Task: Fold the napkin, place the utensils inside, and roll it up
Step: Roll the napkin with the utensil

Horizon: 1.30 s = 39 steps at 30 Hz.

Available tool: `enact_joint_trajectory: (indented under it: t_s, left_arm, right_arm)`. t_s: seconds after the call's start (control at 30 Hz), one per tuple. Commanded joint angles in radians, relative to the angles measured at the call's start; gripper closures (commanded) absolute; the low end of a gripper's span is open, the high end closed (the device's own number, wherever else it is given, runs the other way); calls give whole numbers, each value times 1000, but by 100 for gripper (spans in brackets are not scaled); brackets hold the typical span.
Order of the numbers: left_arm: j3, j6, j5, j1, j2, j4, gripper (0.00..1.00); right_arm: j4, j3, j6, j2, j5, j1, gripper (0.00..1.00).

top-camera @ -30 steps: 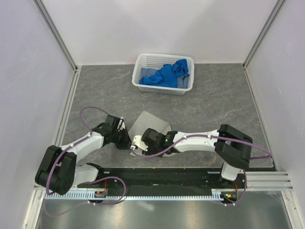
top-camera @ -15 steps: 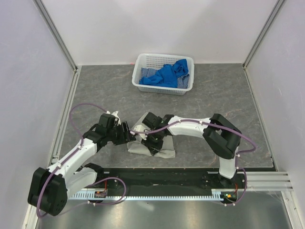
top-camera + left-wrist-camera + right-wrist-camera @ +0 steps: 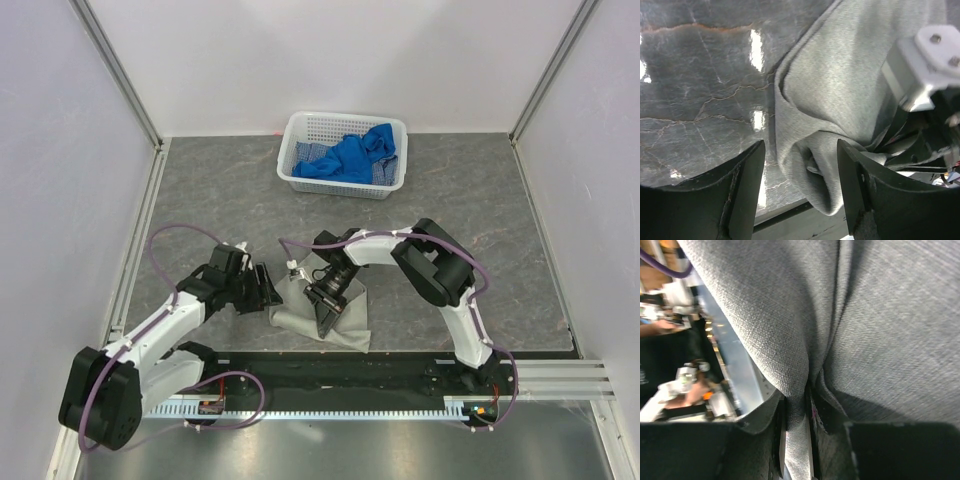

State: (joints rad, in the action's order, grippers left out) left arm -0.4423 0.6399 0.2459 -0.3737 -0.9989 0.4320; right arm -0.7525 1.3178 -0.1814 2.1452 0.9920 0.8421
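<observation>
The grey napkin (image 3: 345, 322) lies bunched into a loose roll near the table's front edge. In the left wrist view the napkin (image 3: 840, 90) ends in an open fold, and only cloth shows inside it. My left gripper (image 3: 270, 290) is open just left of the roll, and in its own view the left gripper (image 3: 801, 195) has its fingers apart on either side of the roll's end without touching it. My right gripper (image 3: 325, 318) is shut on a fold of the napkin (image 3: 890, 315), with the cloth pinched thin in the right gripper (image 3: 797, 440).
A white basket (image 3: 290, 165) holding bright blue cloths (image 3: 350, 158) stands at the back centre. The black base rail (image 3: 340, 365) runs just in front of the napkin. White walls close in both sides and the back.
My left gripper has opened and let go of the napkin. The right arm has folded back over the table.
</observation>
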Motion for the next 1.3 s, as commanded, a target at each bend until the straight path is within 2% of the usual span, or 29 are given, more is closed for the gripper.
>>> enact_joint_trajectory:
  t_s: [0.0, 0.17, 0.27, 0.47, 0.5, 0.57, 0.67, 0.8, 0.93, 1.07, 1.1, 1.27]
  left_arm:
    - [17, 24, 47, -7, -17, -48, 34]
    - [71, 43, 107, -5, -26, -128, 35]
    - [105, 67, 153, -5, -46, -188, 43]
    - [137, 83, 171, -5, -30, -216, 79]
    - [142, 84, 171, -7, -33, -219, 90]
    - [149, 86, 174, -5, -41, -222, 98]
    - [146, 84, 182, -5, -63, -223, 98]
    - [131, 80, 171, -4, -90, -216, 98]
    - [122, 72, 176, -4, -109, -213, 98]
    - [114, 69, 174, -2, -113, -202, 98]
    - [114, 67, 173, -2, -113, -202, 98]
    - [108, 63, 171, -1, -118, -196, 98]
  right_arm:
    - [-24, 21, -24, 74, 43, -23, 74]
    - [-25, 54, -21, 137, 70, -46, 73]
    - [-25, 64, -16, 156, 62, -51, 72]
    - [-13, 86, 14, 157, 30, -63, 66]
    - [-5, 92, 20, 147, 25, -63, 64]
    - [7, 93, 45, 128, -7, -64, 60]
    - [31, 87, 83, 53, -55, -64, 52]
    - [86, 51, 137, -71, -151, -63, 37]
    - [157, -40, 175, -241, -314, -52, 31]
    - [209, -211, 162, -498, -522, 12, 26]
    - [212, -238, 161, -531, -617, 31, 25]
    - [246, -350, 181, -649, -765, 166, 25]
